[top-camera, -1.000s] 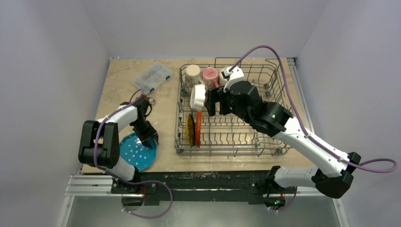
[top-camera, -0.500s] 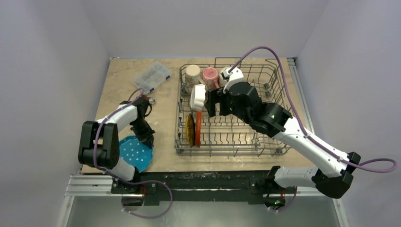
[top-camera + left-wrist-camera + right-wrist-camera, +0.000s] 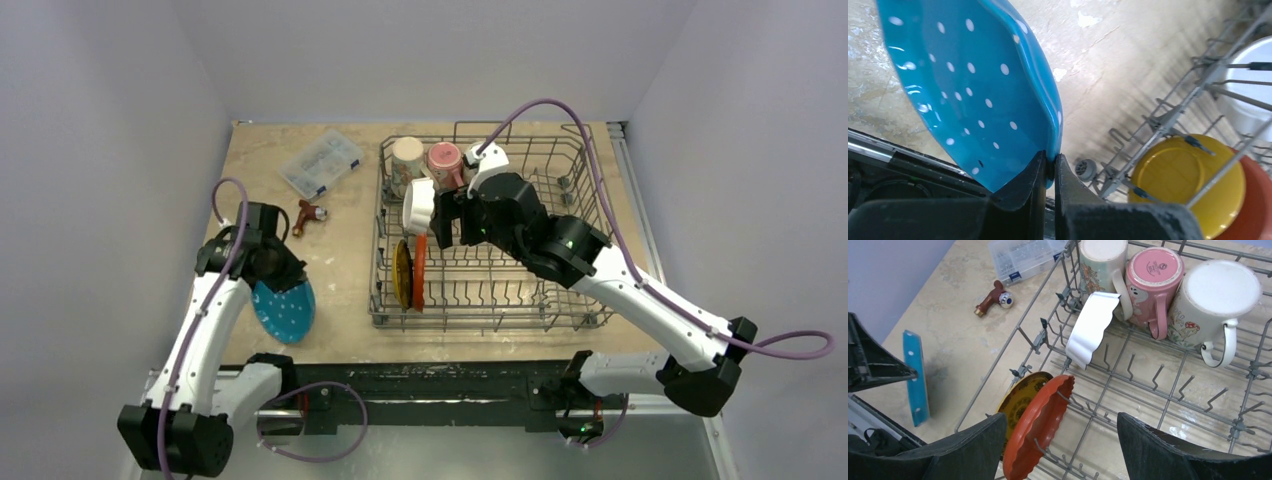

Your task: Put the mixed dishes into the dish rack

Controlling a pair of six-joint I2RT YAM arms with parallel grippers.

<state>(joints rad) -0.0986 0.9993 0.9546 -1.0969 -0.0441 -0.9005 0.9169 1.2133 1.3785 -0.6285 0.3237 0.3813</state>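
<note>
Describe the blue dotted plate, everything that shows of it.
The blue plate is teal with small white dots, glossy like glazed ceramic, and its rim is gently wavy. It is tilted up on edge rather than lying flat. The left gripper is shut on its rim, a finger on each face. It is over the near left part of the table, outside the dish rack and to its left. Whether its lower edge touches the table cannot be told.
</note>
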